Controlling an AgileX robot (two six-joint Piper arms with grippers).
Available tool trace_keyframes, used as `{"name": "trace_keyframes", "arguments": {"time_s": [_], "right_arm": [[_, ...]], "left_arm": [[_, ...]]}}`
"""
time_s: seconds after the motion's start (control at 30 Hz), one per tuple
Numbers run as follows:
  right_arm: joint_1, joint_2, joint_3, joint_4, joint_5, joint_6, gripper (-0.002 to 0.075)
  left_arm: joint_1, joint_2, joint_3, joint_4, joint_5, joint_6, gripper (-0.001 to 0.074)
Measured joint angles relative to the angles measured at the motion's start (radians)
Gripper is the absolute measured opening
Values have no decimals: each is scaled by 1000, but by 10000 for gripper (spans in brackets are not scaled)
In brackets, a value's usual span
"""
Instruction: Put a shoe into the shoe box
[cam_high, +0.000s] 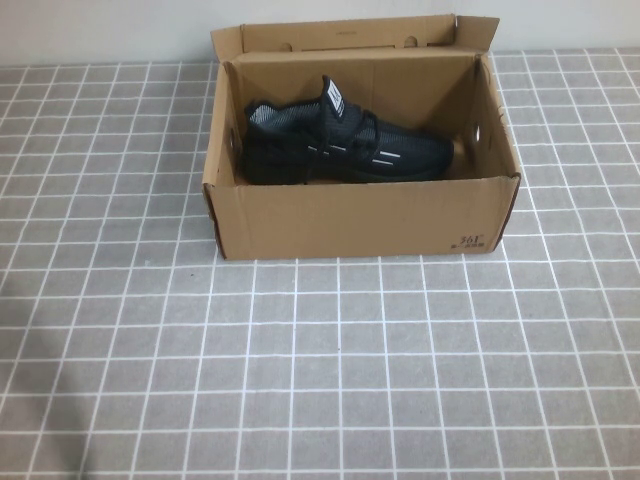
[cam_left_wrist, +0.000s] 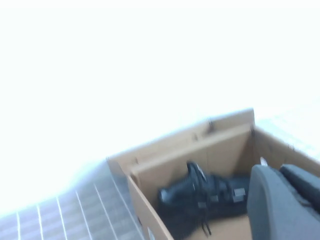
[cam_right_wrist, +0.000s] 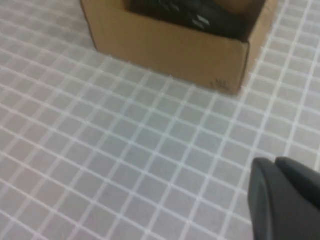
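Corrugated brown cardboard forms the shoe box (cam_high: 362, 215), flaps raised, a round hole in its side wall and small dark print at one corner. Inside lies the shoe (cam_high: 345, 148), black mesh with black laces, white dashes and a white tongue label, toe toward the robot's right. Grey, white-gridded tile covers the surface (cam_high: 320, 380). Only a dark rounded edge of the left hand (cam_left_wrist: 285, 205) shows above the box, and of the right hand (cam_right_wrist: 285, 200) over bare tile; both are shut.

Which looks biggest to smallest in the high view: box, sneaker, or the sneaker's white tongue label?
1. shoe box
2. shoe, lying inside the box
3. white tongue label
Neither gripper shows in this view; left gripper and right gripper appear only in their wrist views.
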Motion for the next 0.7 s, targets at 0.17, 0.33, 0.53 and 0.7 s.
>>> {"name": "trace_keyframes", "arguments": {"time_s": [0.17, 0.33, 0.53, 0.7], "right_arm": [[0, -163, 140, 29, -212, 0, -16], [0, -249, 282, 60, -436, 0, -17], [0, -260, 463, 82, -678, 0, -16], [0, -260, 624, 82, -908, 0, -16]], "left_arm": [[0, -307, 310, -9, -205, -37, -1], [0, -474, 529, -5, -310, -57, -1], [0, -517, 732, -5, -351, -59, -1], [0, -517, 894, -5, -411, -54, -1]]}}
